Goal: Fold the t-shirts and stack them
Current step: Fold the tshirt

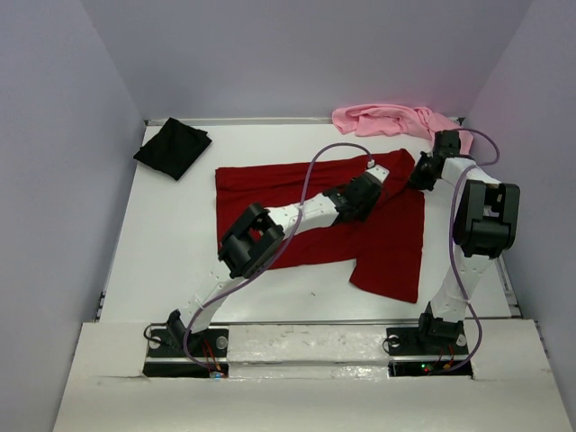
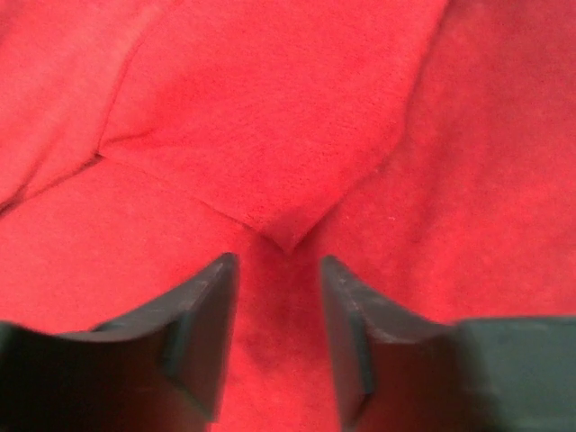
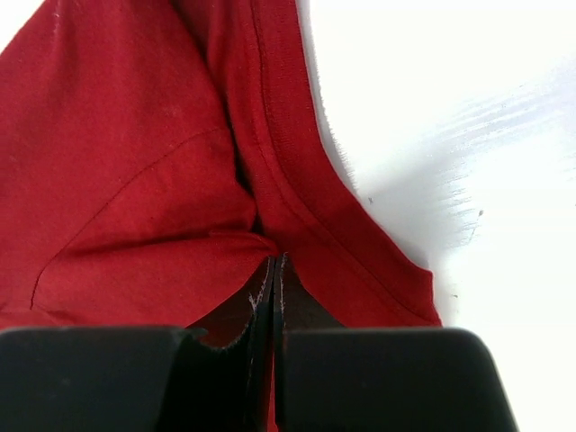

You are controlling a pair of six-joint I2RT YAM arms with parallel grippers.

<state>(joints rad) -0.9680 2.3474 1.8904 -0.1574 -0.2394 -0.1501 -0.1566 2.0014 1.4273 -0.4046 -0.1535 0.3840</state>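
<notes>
Nothing readable is showing in any view. The dark red t-shirt point(image 1: 261, 189), the black t-shirt point(image 1: 173, 147) and the light pink t-shirt point(image 1: 387, 119) are lying plain, and the tabletop point(image 1: 171, 252) is bearing no legible text, label, brand, number or sign.

Three t-shirts lie out: one dark red t-shirt point(image 1: 261, 184) mid-frame, one black t-shirt point(image 1: 172, 148) upper left, one pink t-shirt point(image 1: 387, 119) upper right. Two arms: left arm point(image 1: 306, 214), right arm point(image 1: 486, 216). One bench point(image 1: 171, 243).
</notes>
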